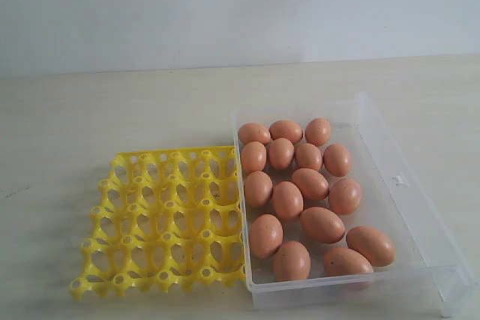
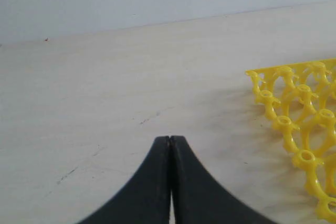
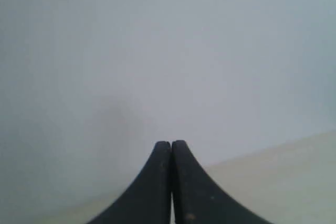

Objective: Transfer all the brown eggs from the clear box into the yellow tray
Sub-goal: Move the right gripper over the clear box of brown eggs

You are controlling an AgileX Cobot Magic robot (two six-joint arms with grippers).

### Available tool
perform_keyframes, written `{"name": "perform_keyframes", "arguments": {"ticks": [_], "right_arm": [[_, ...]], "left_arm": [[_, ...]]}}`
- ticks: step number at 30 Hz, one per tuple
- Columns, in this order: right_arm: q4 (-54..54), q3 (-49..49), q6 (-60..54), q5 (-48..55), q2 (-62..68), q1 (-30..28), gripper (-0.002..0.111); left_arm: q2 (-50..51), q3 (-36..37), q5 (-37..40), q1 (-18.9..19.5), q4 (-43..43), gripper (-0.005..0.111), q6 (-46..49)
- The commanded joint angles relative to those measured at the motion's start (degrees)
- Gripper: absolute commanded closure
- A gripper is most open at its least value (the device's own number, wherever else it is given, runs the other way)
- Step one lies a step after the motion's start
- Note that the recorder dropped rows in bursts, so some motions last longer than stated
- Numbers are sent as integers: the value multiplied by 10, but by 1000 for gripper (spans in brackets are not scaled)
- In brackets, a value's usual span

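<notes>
Several brown eggs [image 1: 310, 183] lie loose in the clear box [image 1: 409, 207] on the right of the exterior view. The yellow tray [image 1: 161, 219] rests against the box's left wall, and all its cups are bare. Neither arm shows in the exterior view. My left gripper [image 2: 169, 138] is shut with nothing in it, above bare table, with a corner of the yellow tray [image 2: 299, 124] off to one side. My right gripper [image 3: 170, 142] is shut too, holding nothing, and faces the pale wall with a strip of table below it.
The pale table [image 1: 90, 118] runs wide to the left of and behind the tray and box. A grey wall [image 1: 225, 5] stands behind it. The box's front right corner [image 1: 457, 290] comes close to the edge of the exterior view.
</notes>
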Motion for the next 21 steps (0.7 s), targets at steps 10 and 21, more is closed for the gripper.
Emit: {"name": "perform_keyframes", "arguments": {"ticks": [10, 21], "right_arm": [[-16, -191, 63, 123, 184, 1, 108], [102, -456, -169, 409, 533, 44, 108]], "left_arm": [[-3, -3, -4, -1, -2, 107, -3], [-3, -3, -4, -1, -2, 107, -3]]}}
